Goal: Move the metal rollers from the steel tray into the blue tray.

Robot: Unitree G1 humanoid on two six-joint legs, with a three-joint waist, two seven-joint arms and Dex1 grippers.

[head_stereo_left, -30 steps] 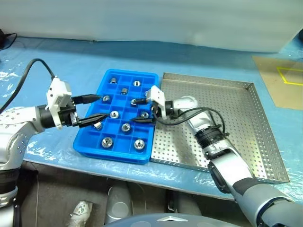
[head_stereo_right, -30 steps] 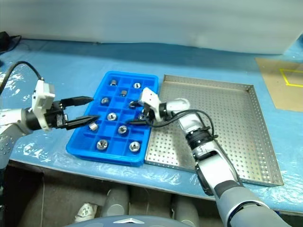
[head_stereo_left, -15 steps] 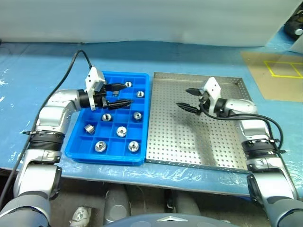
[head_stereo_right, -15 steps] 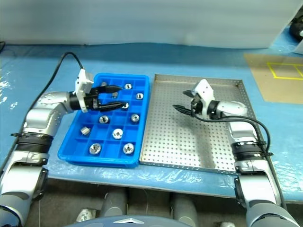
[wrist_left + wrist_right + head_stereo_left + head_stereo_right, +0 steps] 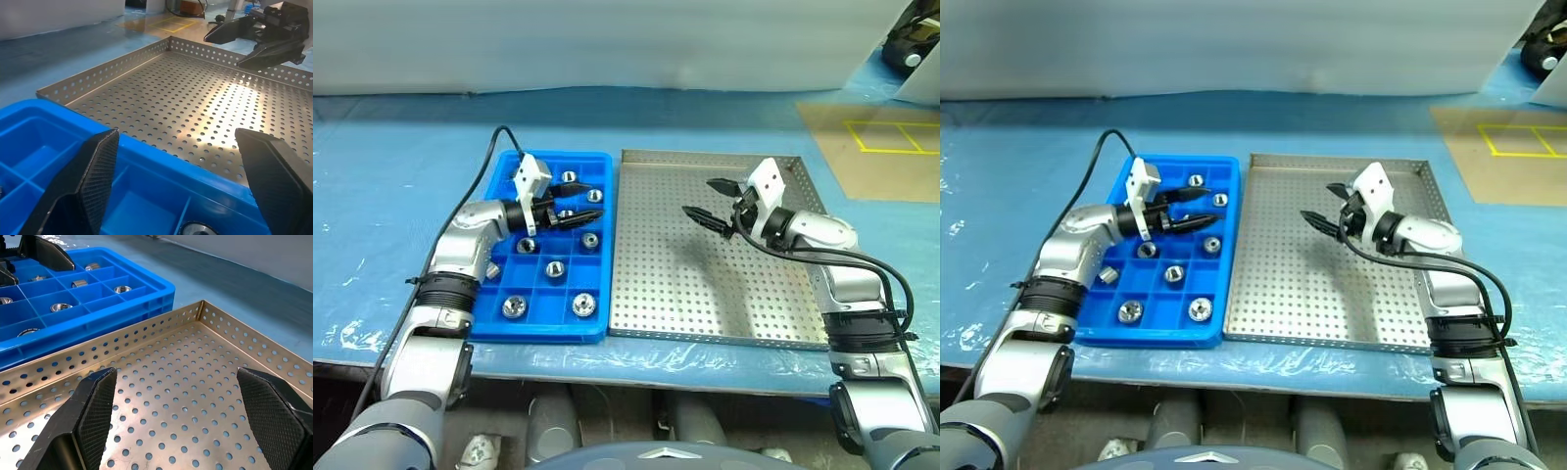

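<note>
At centre left I see the blue tray (image 5: 536,323) with the metal rollers (image 5: 555,268) sitting singly in its square compartments. My left gripper (image 5: 579,209) hangs over the tray's upper rows, fingers spread and empty. Touching its right edge, the steel tray (image 5: 705,294) shows only bare perforated floor. My right gripper (image 5: 713,200) hovers over its upper part, fingers wide apart, nothing held.
</note>
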